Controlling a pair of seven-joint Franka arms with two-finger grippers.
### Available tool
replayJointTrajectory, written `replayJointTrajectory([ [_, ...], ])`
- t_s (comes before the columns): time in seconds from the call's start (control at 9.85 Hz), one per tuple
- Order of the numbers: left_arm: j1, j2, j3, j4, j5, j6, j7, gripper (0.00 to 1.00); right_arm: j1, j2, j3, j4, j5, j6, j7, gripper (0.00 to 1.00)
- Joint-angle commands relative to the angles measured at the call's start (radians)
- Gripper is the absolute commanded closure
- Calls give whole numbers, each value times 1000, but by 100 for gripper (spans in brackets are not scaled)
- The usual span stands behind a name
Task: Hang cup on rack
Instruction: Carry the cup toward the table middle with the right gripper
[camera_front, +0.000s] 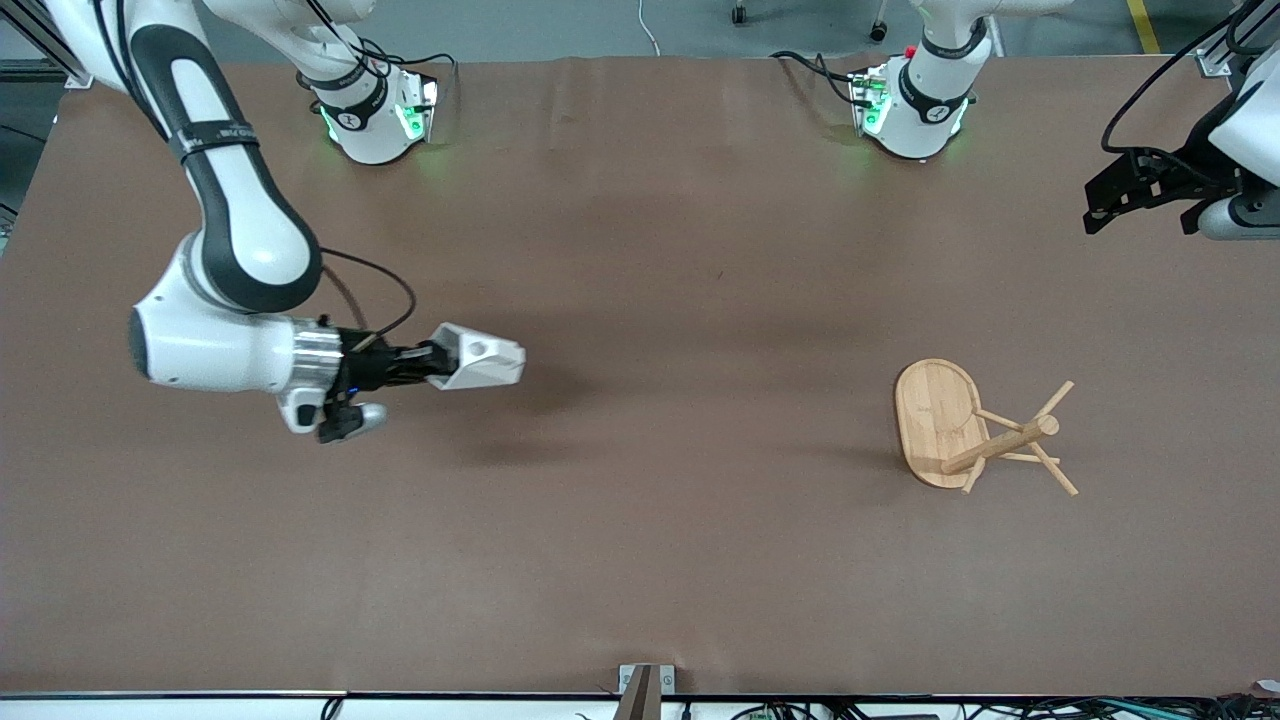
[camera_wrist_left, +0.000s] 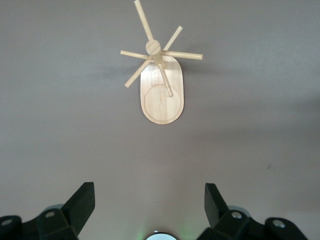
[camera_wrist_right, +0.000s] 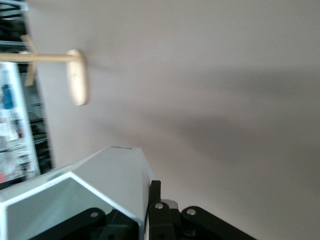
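Cup (camera_front: 480, 358): one white faceted cup, middle left of the front view, lying sideways in the air over bare table, its mouth turned toward the right gripper; its shadow falls on the brown surface just below it.
Right gripper (camera_front: 436, 362): clamped on the cup's wall; in the right wrist view one dark finger (camera_wrist_right: 156, 200) sits outside the white wall and the cup (camera_wrist_right: 85, 192) fills the lower left of the frame.
Rack (camera_front: 975, 430): one bamboo mug tree, lower right of the front view, standing on the table toward the left arm's end; oval base flat on the surface, round post near one end of the base, thin pegs slanting outward.
Pegs: six show in the left wrist view, all bare.
Left gripper (camera_front: 1150, 195): upper right edge of the front view, up in the air over the table's edge, fingers spread apart with nothing between them; in the left wrist view the two dark fingertips (camera_wrist_left: 82, 202) stand wide at the bottom of the frame, with the rack (camera_wrist_left: 161, 85) at upper centre.
Between cup and rack: only open brown table (camera_front: 700, 500), nothing standing in the way.
Other things: two arm bases along the top of the front view, each with green lights and black cables; a small metal bracket (camera_front: 646, 680) at the bottom centre edge.
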Motion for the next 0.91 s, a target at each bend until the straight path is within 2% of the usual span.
replayJointTrajectory([
  [0.0,-6,32,-3,23,0,-2,129,2,62,-13,11,-22,168,4,25,99],
  [0.1,-9,36,-8,36,-1,-3,151,0,99,-11,22,-22,249,31,25,99],
  [0.3,-9,85,-72,62,-3,-2,145,0,118,-3,144,-22,499,132,24,99],
  [0.41,-9,114,-101,85,-3,-5,136,0,118,9,192,-19,584,173,21,99],
  [0.61,-5,112,-166,82,-3,-5,177,0,119,13,217,-21,627,163,24,99],
  [0.81,-3,113,-221,77,-15,-6,223,0,122,27,261,-24,711,154,15,99],
])
